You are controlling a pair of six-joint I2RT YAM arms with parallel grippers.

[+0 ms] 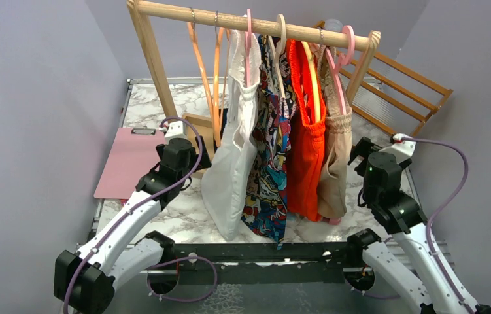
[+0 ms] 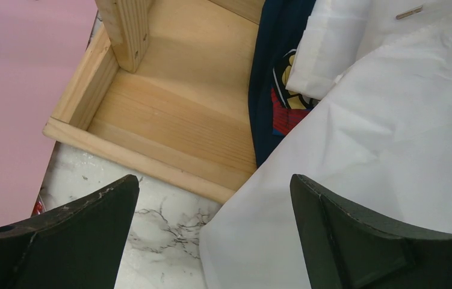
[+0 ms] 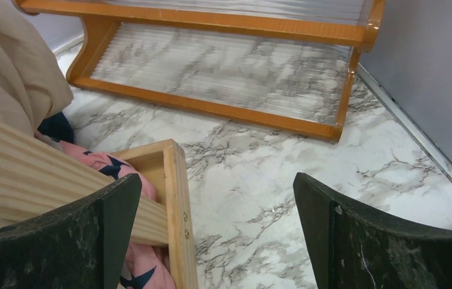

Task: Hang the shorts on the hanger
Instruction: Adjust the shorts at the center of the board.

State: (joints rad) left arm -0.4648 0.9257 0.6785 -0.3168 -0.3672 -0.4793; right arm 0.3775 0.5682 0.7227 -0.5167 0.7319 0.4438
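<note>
Honestly, the big risk here is grabbing the wrong cloth. Both the left claw (image 2: 214, 186) and right claw (image 3: 217, 180) are spread wide with nothing in them. The shorts (image 2: 265, 84) are just a dark navy strip showing between the rack's wooden base (image 2: 169, 114) and the white shorts (image 2: 380, 138), which drape right across the approach. Pinch there and white fabric probably comes along too. The hanger (image 1: 201, 72) hangs bare on the rail (image 1: 167, 10), so it's easy to knock swinging.
</note>
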